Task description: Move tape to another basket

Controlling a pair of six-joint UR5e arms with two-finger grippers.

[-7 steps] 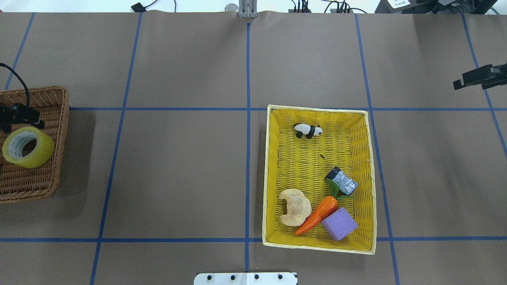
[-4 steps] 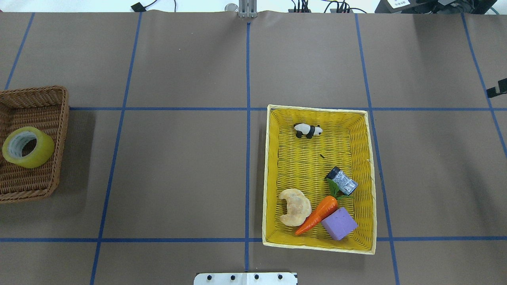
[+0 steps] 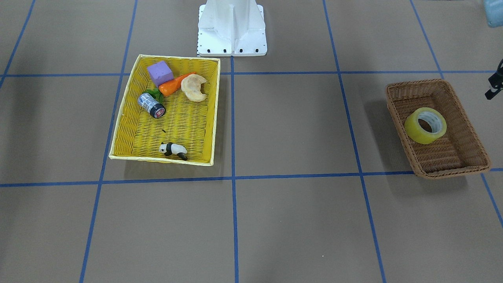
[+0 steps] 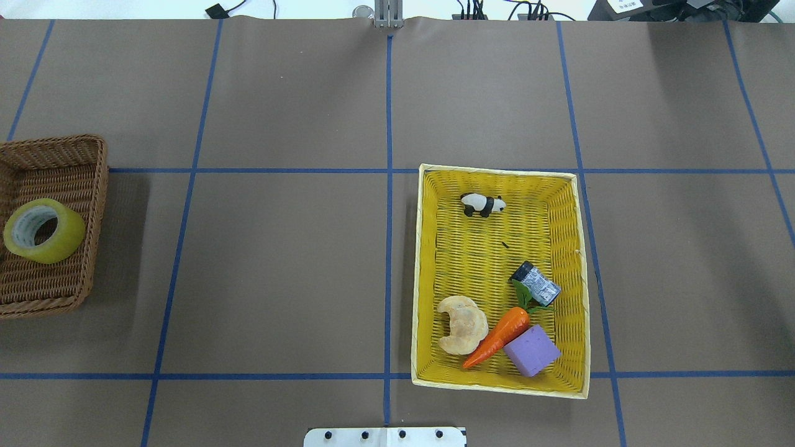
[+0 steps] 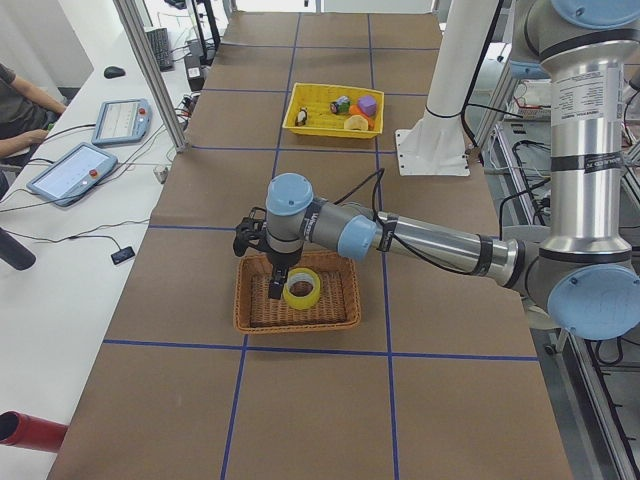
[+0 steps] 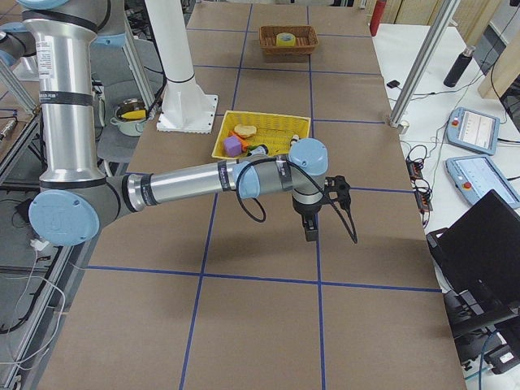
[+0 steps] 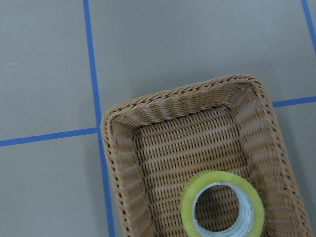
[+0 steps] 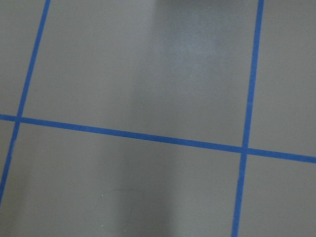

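The tape (image 4: 43, 231) lies inside the brown basket (image 4: 99, 217), about in its middle, with its hole turned upward. It seems to lie flat rather than lean. Nothing holds it. In the exterior left view, the left gripper (image 5: 279, 287) hangs well above the basket, and the tape is below it and slightly to one side. We cannot tell whether its fingers are spread or closed, and the left wrist view shows no fingers at all, only the basket and the roll under it.

The right gripper (image 6: 310, 230) hovers over bare table, well apart from the tape. Its state we also cannot tell. The yellow basket (image 4: 422, 279), with a carrot (image 4: 500, 341) and a small can (image 4: 537, 284) in it, is near this gripper and far from the left one.

We judge that the tape is already in its new basket. The danger now would be the left gripper coming back down. If it moves sideways while low, a finger can catch the roll or the basket wall. The light basket would then slide, or the roll would be pushed along.
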